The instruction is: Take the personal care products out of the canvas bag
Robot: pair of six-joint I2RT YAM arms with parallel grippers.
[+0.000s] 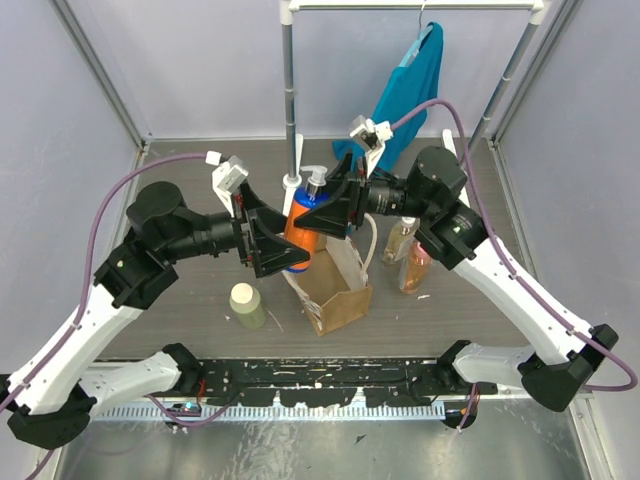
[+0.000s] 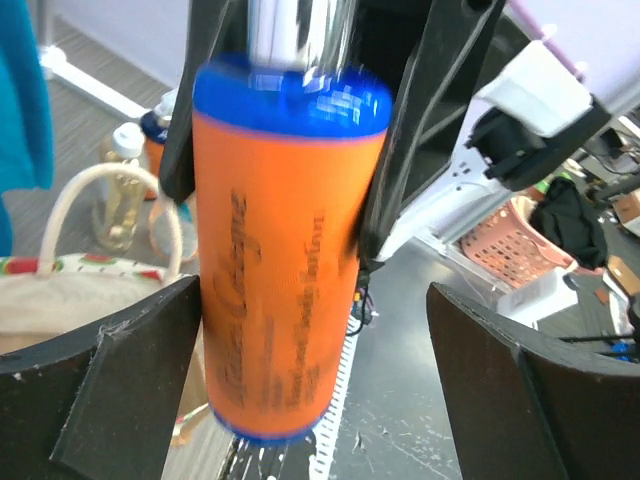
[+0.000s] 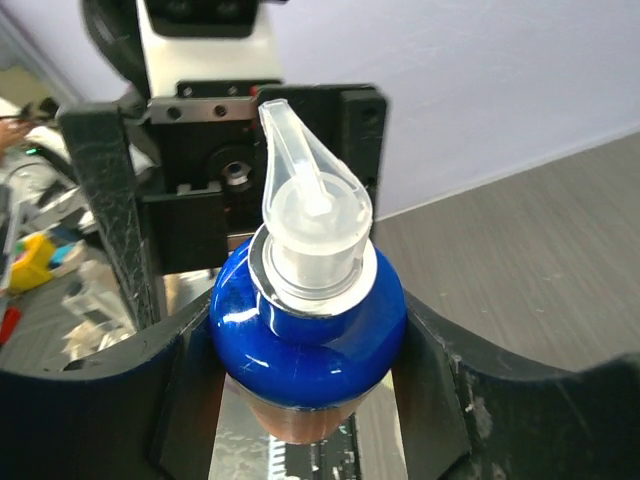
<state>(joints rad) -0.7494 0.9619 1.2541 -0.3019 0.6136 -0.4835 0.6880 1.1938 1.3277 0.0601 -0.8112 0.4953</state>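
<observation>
the right gripper [image 1: 318,213] pinches the orange-labelled blue pump bottle [image 1: 298,230], clear nozzle up, above the canvas bag [image 1: 340,295] mid counter [image 1: 190,190], left gripper [image 1: 280,242] spread around it.

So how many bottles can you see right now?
4. The blue pump bottle is held up in the air by the canvas bag. A pale yellow-green one stands left of the bag. Two amber ones stand right of it. More may hide inside.

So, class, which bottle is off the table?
The blue pump bottle with the orange label, gripped by the right gripper above the canvas bag; the pale yellow-green bottle and two amber bottles stand on the table.
</observation>
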